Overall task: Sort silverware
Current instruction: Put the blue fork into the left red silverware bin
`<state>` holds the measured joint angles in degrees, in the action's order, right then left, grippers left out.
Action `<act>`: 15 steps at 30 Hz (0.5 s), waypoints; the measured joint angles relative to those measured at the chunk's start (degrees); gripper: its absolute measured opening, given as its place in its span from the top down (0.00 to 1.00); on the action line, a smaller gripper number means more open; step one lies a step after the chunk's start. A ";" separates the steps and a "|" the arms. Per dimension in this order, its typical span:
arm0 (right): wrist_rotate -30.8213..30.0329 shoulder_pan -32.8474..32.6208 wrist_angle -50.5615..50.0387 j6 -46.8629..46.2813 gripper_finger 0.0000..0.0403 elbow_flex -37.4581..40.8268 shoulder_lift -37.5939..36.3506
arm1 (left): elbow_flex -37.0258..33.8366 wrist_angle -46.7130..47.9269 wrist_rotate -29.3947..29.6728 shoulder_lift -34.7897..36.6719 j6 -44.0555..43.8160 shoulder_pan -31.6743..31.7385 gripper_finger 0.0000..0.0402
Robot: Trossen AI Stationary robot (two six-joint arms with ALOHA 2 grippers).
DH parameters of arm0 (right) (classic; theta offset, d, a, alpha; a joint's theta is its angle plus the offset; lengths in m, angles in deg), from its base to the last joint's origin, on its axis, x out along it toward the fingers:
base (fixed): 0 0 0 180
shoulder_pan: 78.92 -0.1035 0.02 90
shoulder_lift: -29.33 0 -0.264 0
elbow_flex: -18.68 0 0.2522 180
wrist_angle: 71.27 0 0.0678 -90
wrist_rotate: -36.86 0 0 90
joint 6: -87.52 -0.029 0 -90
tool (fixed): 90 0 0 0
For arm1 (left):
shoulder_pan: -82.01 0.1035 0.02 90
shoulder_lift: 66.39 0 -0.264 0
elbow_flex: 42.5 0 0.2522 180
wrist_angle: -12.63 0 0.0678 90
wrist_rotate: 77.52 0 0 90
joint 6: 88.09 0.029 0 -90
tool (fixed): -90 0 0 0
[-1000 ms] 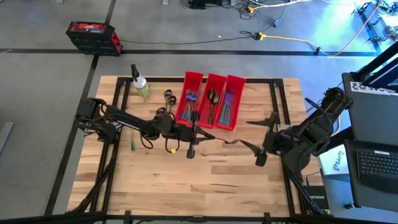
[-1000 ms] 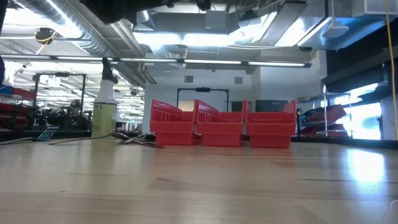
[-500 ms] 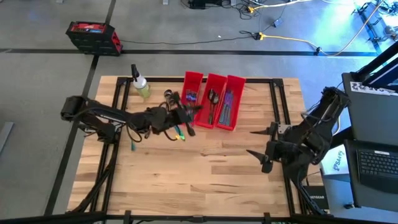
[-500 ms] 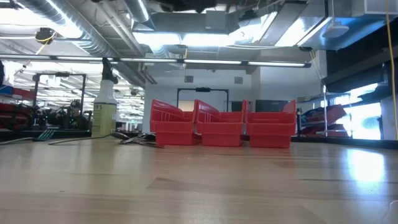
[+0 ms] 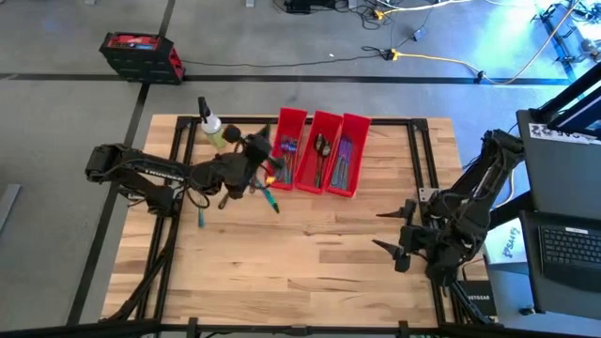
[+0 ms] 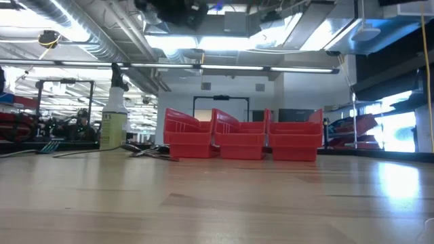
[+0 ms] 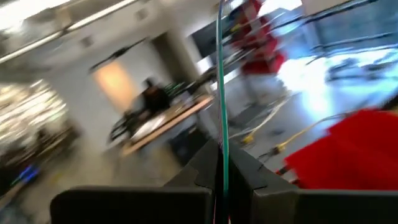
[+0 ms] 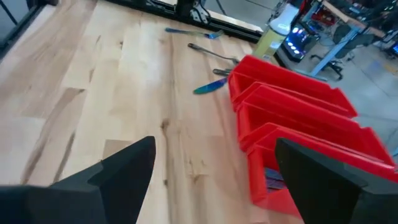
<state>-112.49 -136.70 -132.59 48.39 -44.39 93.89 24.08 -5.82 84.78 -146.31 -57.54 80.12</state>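
Observation:
My left gripper (image 5: pixel 255 145) (image 7: pixel 222 177) hangs high over the table between the spray bottle and the left red bin. It is shut on a thin teal piece of silverware (image 7: pixel 221 81). More silverware lies loose on the table: a teal piece (image 5: pixel 271 199) (image 8: pixel 208 87) by the bins' near end, a blue fork (image 5: pixel 198 218) (image 8: pixel 193 31) and dark spoons (image 8: pixel 211 53) (image 6: pixel 146 150). Three red bins (image 5: pixel 319 155) (image 8: pixel 298 118) (image 6: pixel 241 139) hold sorted pieces. My right gripper (image 5: pixel 387 230) (image 8: pixel 214 162) is open over bare wood at the table's right, with nothing between its fingers. My left gripper pinches the teal piece by one end (image 7: pixel 223 163) between its two fingers (image 7: pixel 249 177). The fingers lie about level and point toward the table's far edge. The piece sticks out straight from the fingers, lifted clear of the table. Whether it is a fork, spoon or knife does not show.
A spray bottle (image 5: pixel 214 131) (image 6: pixel 114 122) (image 8: pixel 273 34) stands at the far left, beside the left gripper. A black frame (image 5: pixel 418 150) runs along the table's edges. Bare wood (image 5: pixel 310 263) fills the near half of the table.
My left gripper, still shut, has risen and swung from pointing right by the bins' near end to pointing toward the table's far edge. It has carried the teal piece toward the far left, near the spray bottle. My right gripper has sunk and drawn back toward the near right, still open.

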 joint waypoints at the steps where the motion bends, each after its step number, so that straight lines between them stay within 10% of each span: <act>1: 0.20 0.00 1.61 0.00 0.22 0.59 0.00 | 0.00 0.92 1.89 0.00 -1.25 0.31 1.00; 15: 3.26 0.04 3.40 2.16 0.22 1.33 0.00 | 1.13 5.96 17.84 -4.17 -1.40 1.47 1.00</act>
<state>-109.23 -136.65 -129.18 50.55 -43.06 93.89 25.22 0.15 102.63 -150.48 -58.94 81.59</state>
